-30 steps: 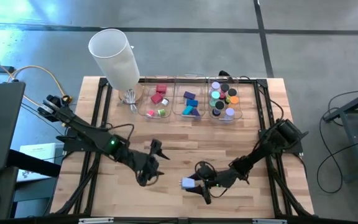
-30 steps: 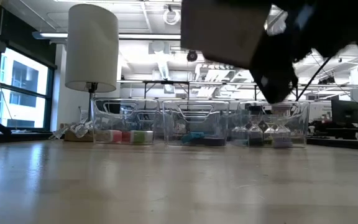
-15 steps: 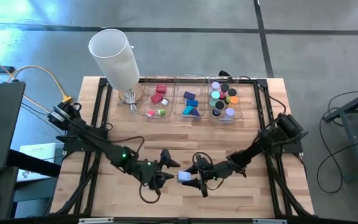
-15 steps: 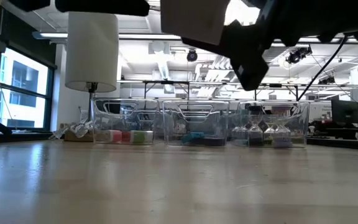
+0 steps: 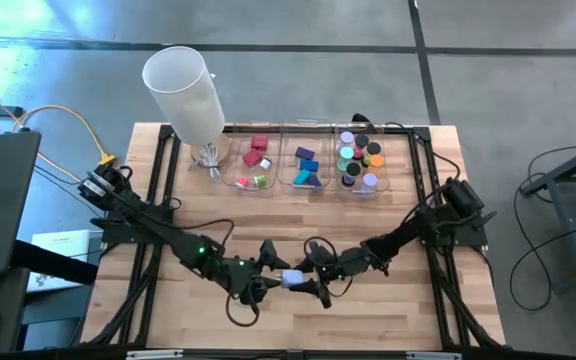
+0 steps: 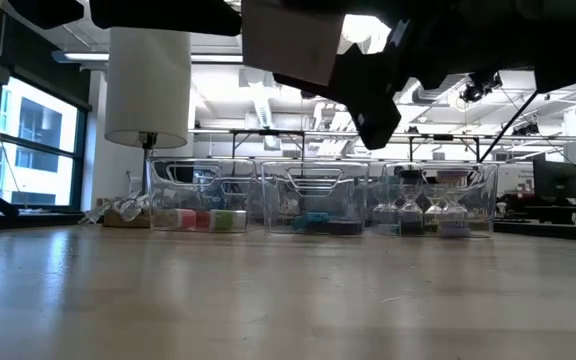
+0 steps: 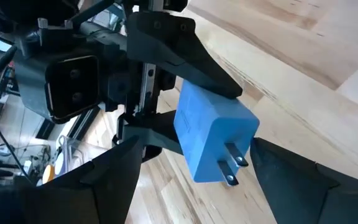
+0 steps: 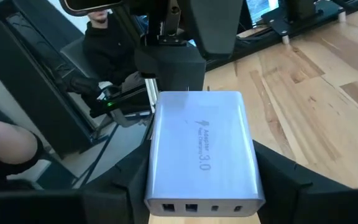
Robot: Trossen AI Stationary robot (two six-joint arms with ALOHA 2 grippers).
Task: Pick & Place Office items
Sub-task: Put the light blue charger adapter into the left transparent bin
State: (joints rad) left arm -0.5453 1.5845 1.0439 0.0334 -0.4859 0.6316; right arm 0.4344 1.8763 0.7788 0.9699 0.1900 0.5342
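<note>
CHANGE: left gripper (image 5: 268,272) has closed in on right gripper (image 5: 313,279) mid-table, jaws gaping round the charger (image 5: 292,279) | HOLD: right is clamping the blue charger aloft, prongs facing left | MEANING: handover looking imminent | SURFACE: bare wood table (image 5: 388,310), bins (image 5: 308,165) lining far edge | ROOM: open workshop, person sitting behind

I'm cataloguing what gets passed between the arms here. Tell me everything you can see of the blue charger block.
The charger block is a light blue, matte, plastic-looking box with rounded edges. Two metal plug prongs stick out of one end; the opposite end has a row of ports. One broad face carries a lightning mark and printed lettering. It hangs in the air above the wooden table, near its front middle, clamped across its sides by the right gripper. The left gripper faces its pronged end, fingers open on either side.
</note>
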